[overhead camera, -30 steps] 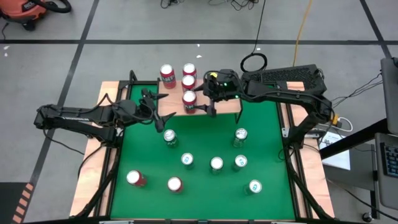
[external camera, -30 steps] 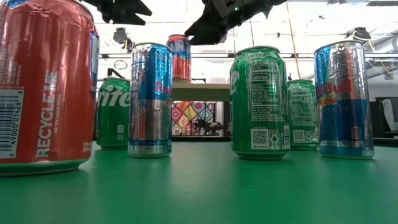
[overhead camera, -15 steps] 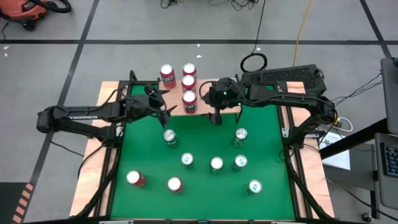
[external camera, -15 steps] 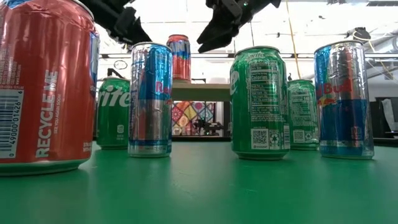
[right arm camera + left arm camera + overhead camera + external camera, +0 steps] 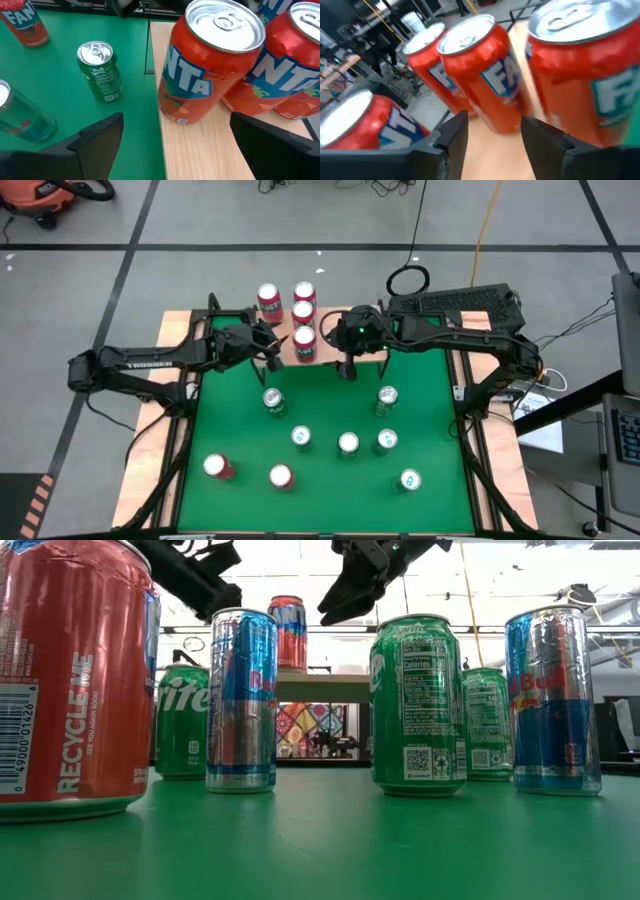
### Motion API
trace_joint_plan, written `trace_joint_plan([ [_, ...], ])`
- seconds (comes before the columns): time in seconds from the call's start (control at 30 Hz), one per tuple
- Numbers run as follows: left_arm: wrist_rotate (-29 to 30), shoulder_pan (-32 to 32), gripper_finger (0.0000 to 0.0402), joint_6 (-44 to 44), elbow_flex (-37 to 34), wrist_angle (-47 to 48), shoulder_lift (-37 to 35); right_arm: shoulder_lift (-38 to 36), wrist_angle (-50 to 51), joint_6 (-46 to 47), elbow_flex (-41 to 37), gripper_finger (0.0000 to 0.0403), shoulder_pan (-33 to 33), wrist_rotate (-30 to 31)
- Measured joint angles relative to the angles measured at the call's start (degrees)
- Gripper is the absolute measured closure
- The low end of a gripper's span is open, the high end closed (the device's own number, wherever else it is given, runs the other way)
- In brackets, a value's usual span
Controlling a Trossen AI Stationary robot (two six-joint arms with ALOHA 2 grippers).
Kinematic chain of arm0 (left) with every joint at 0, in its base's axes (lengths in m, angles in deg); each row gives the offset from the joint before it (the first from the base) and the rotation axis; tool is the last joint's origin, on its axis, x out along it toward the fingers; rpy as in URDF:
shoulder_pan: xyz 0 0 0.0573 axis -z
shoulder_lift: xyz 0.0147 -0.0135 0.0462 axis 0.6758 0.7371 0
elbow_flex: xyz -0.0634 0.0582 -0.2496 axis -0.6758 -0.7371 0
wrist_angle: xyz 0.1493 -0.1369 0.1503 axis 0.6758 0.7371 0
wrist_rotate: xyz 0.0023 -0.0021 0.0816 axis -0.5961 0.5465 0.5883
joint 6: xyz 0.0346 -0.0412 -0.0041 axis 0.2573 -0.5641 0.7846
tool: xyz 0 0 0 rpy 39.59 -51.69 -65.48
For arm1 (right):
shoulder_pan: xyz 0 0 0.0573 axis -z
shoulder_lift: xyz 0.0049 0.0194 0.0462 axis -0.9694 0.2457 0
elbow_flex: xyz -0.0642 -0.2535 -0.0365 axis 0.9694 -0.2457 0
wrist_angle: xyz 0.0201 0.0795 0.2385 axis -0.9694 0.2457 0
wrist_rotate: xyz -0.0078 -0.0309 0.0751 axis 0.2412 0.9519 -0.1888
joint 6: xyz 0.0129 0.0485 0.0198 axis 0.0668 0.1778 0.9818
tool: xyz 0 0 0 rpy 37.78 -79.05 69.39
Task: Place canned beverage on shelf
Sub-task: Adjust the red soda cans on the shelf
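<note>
While the left gripper [image 5: 272,352] has been brought over the shelf [image 5: 280,350] with its jaws narrowing on nothing, four red cans [image 5: 302,311] stand placed there; the right gripper [image 5: 346,367], jaws apart, has been withdrawn, so another can is due.

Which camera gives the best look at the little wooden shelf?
The right wrist view: the shelf takes up its right half, wood grain clear. The high view shows it small, under cans; the low view, edge-on; the left wrist view, a strip.
</note>
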Motion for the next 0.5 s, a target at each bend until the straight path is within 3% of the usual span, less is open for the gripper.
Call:
trace_joint_plan([
  [0.27,1.3,-2.9,0.0265,1.7,0.0,-2.9,2.3,0.0,0.0,0.0,0.0,0.0044,0.0,-0.1],
  [0.5,-0.3,-3.8,0.027,2.7,0.0,-5.8,4.7,0.0,0.0,-0.8,0.0,0.0044,-0.3,-0.2],
])
